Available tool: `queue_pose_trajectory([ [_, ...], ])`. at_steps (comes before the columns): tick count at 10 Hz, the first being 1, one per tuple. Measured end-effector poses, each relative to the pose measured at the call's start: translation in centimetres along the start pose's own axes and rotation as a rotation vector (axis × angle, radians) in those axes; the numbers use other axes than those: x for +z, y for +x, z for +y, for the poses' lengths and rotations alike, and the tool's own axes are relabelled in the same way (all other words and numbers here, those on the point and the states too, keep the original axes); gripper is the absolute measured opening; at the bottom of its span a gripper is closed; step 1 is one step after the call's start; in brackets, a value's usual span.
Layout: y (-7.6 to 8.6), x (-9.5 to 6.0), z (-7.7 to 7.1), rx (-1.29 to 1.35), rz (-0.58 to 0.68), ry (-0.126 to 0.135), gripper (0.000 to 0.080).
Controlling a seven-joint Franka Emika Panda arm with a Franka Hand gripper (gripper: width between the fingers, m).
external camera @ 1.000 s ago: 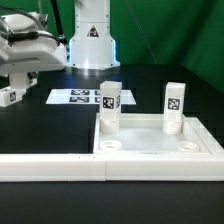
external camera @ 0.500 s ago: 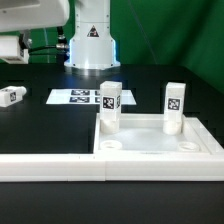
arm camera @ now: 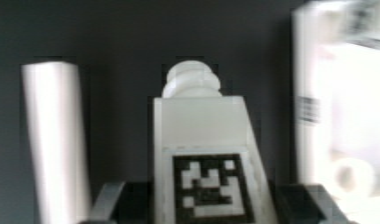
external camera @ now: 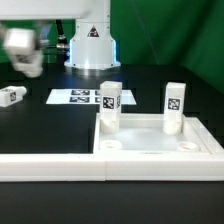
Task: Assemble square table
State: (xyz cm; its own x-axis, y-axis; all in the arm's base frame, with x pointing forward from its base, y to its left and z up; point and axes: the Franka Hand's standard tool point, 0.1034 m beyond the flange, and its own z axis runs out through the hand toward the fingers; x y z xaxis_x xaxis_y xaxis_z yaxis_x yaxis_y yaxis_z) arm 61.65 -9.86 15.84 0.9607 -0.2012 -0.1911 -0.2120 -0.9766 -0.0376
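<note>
Right, fingers (arm camera: 116, 205) are closing narrow on a held leg (arm camera: 201, 125), one each side of its tagged end. The tag is facing the wrist cam and the rounded peg tip is pointing away from the gripper (arm camera: 205, 205). Held leg is sitting centred btwn the fingers, in line w/ them. Past it, a long white bar (arm camera: 50, 130) is lying alongside, and a blurred white part is showing on the other side; can't tell what it is.

In the exterior view the gripper is hanging high at that view's left, motion-blurred. A loose leg (external camera: 10, 96) is lying on the black table (external camera: 40, 125) below it. The marker board (external camera: 80, 97) is lying nearer centre. The square top (external camera: 160, 143) is sitting well apart at the exterior view's right, w/ two standing legs (external camera: 109, 106) upright in its far corners.
</note>
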Motion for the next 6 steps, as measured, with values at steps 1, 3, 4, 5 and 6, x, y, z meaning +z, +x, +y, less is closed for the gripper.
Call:
queue_pose_trajectory([
  [1,1.4,-0.4,-2.8,0.037,0.096,-0.002,0.029],
  [3,2.4,-0.5,-7.7,0.091,0.192,-0.021,0.029],
  [4,3.1,-0.7,-7.6,0.052,0.313,-0.01,0.029],
  [5,3.0,-0.5,-7.2,0.063,0.374,-0.006,0.029],
  [6,3.4,-0.5,-7.6,0.055,0.444,-0.001,0.029],
])
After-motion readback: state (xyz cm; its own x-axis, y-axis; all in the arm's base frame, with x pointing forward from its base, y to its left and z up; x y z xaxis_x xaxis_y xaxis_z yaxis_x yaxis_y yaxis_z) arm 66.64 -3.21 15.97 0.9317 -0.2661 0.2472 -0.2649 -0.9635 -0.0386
